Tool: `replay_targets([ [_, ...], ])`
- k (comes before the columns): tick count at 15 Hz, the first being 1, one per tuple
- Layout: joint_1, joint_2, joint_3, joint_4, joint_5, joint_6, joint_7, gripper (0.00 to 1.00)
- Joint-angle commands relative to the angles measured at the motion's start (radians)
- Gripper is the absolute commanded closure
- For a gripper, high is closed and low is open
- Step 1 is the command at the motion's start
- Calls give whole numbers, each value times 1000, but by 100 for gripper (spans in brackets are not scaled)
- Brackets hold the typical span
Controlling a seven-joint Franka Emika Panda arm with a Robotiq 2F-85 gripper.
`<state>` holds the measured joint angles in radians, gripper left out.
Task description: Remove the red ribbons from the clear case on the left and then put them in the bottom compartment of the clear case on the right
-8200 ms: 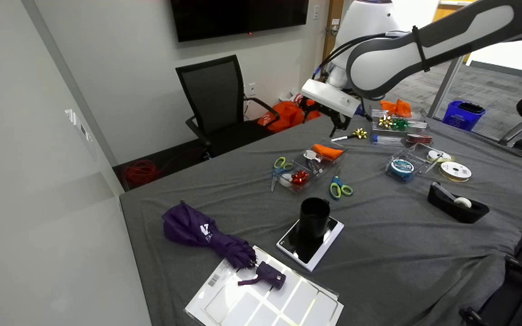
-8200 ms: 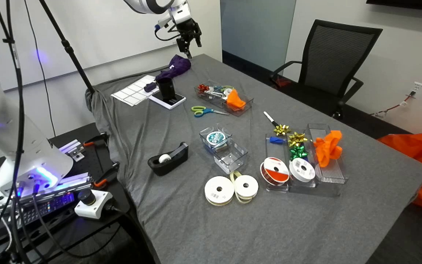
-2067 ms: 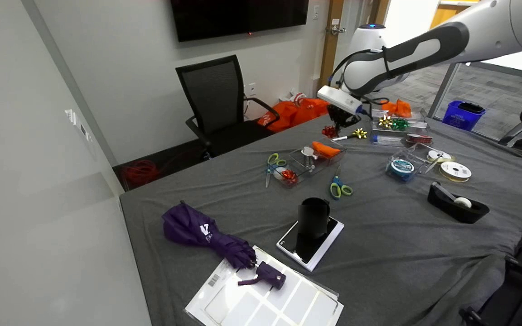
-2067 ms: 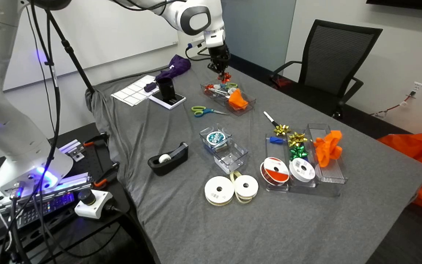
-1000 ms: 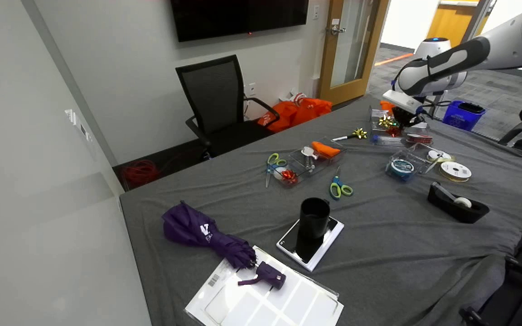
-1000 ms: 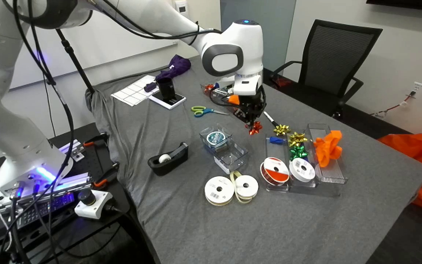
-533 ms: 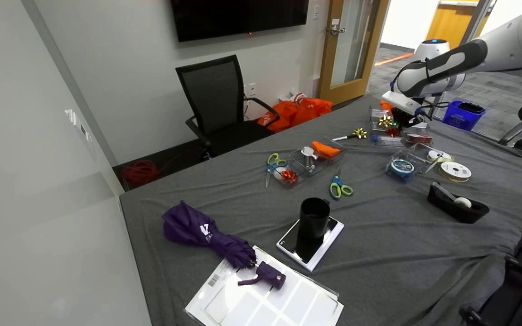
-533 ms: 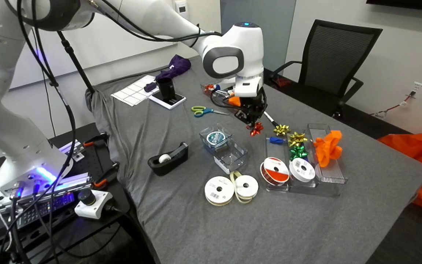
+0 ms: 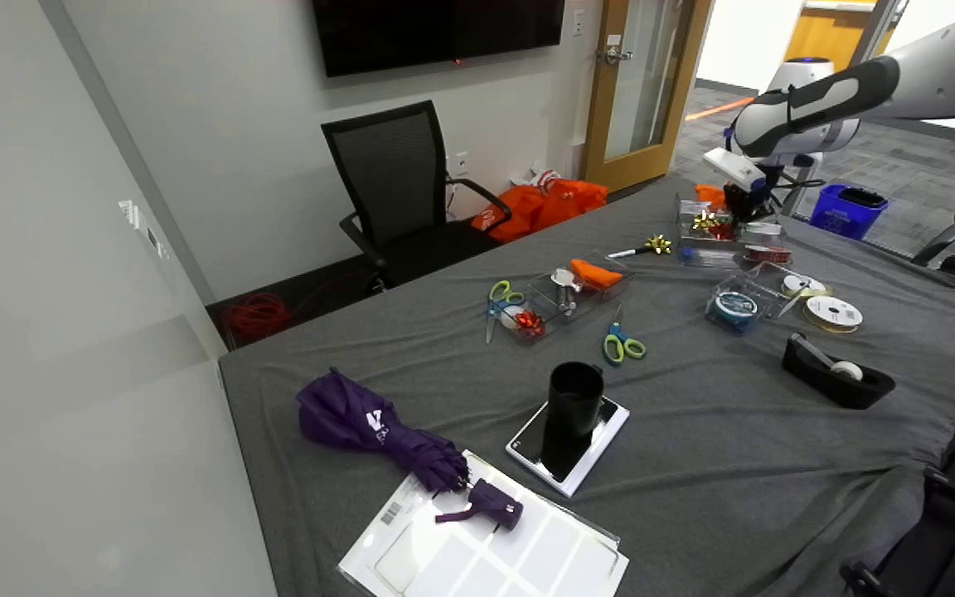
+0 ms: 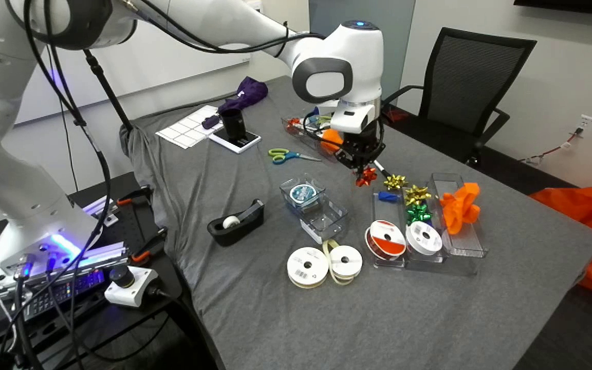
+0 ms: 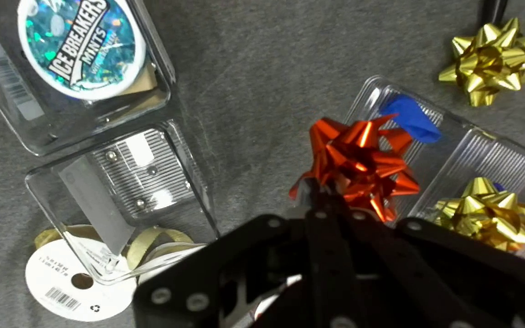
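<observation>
A shiny red ribbon bow (image 11: 362, 159) hangs from my gripper (image 11: 325, 187), whose fingertips are shut on its lower left side. In both exterior views the bow (image 10: 366, 176) is off the table, near a corner of the clear case on the right (image 11: 372, 86). That case holds a blue piece (image 10: 388, 196), gold and green bows (image 10: 418, 211), a red-and-white spool (image 10: 386, 240), a white spool (image 10: 424, 238) and orange cloth (image 10: 459, 205). Another red ribbon bow (image 9: 530, 323) lies in the clear case on the left (image 9: 589, 307), in plain view in both exterior views.
Beside the bow stands a small clear case (image 11: 180, 150) with a mints tub (image 11: 82, 48). Two spools (image 10: 308, 267), a tape dispenser (image 10: 237, 223), scissors (image 10: 288, 156) and a mug (image 10: 233, 123) on a tablet are around. A marker (image 10: 380, 168) and gold bow (image 10: 395, 181) lie near my gripper.
Earlier my gripper was open beyond the left case; it then took hold of a red bow and carried it over beside the right case. In the last half second it shifted slightly.
</observation>
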<state>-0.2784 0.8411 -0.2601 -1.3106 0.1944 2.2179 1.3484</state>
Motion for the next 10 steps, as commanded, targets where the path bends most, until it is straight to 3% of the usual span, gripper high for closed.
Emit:
replay_targets([
  [1,-34,87,-2,157,28,-91,117,100],
  [10,-93,300,35,434,20,-100,318,100],
])
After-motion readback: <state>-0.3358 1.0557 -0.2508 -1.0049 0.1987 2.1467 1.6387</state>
